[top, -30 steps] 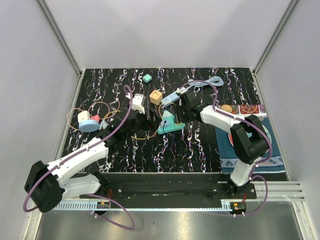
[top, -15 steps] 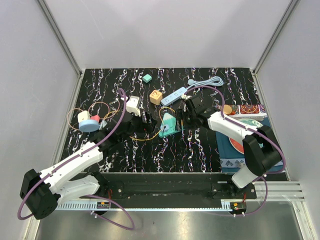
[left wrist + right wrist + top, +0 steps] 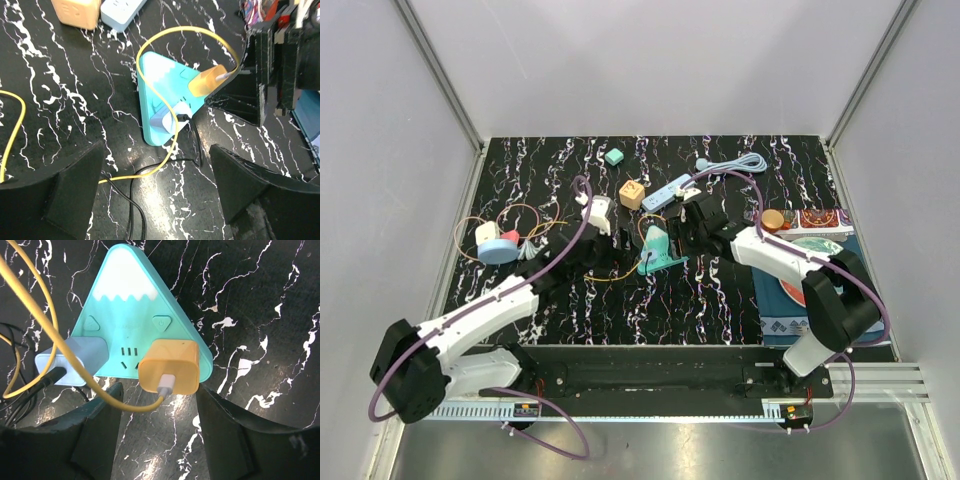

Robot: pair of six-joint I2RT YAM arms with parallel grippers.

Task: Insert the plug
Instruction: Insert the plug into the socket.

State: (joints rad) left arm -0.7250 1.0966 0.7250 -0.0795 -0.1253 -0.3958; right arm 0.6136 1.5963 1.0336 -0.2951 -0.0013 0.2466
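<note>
On the table (image 3: 720, 300) the teal strip (image 3: 657, 250) lies near the middle. The orange plug (image 3: 169, 366) stands in a socket at one corner of its face, beside a white plug (image 3: 72, 360), and the yellow cable (image 3: 50, 335) loops off its back. The plug looks seated, so I judge the insertion all but done and the step in hand to be the letting go. The next move calls for the left gripper to move in to the strip while the right one stays at the plug, in a way that does not snag the cable or tug the plug loose, perhaps after a check that it sits flush, which these views do not settle. The right arm (image 3: 780, 255) reaches in from the right, low over the strip. The right gripper (image 3: 159, 389) has its fingers spread to either side of the plug and just short of it, clear of its sides, so it has released the plug. The left arm (image 3: 480, 315) stretches diagonally from the left. The left gripper (image 3: 156, 147) hovers near the strip's other side, spread wide with nothing in it.
</note>
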